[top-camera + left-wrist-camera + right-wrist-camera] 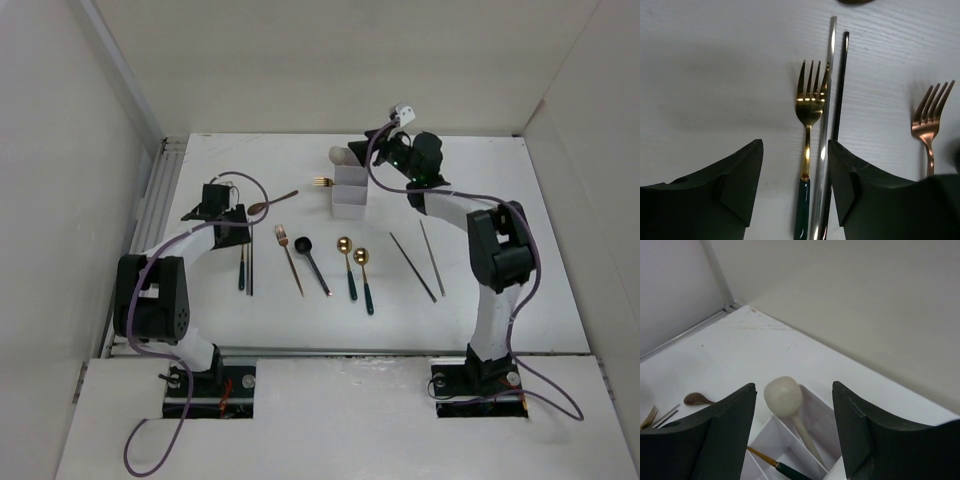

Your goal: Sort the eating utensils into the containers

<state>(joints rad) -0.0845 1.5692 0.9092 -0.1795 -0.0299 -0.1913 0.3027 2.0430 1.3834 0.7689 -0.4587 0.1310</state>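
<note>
Left wrist view: the spread left tool (795, 150) straddles a fork (809, 107) touching chopsticks (841, 85) on the worktop (715, 75); closing may pinch both. Right tool (794, 386), also spread, hangs above the box (767, 432).

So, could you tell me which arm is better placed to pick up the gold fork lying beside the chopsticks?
The left, probably: the left gripper hangs open over the gold fork, jaws either side of its handle. The right gripper is open over the white container, farther away.
</note>
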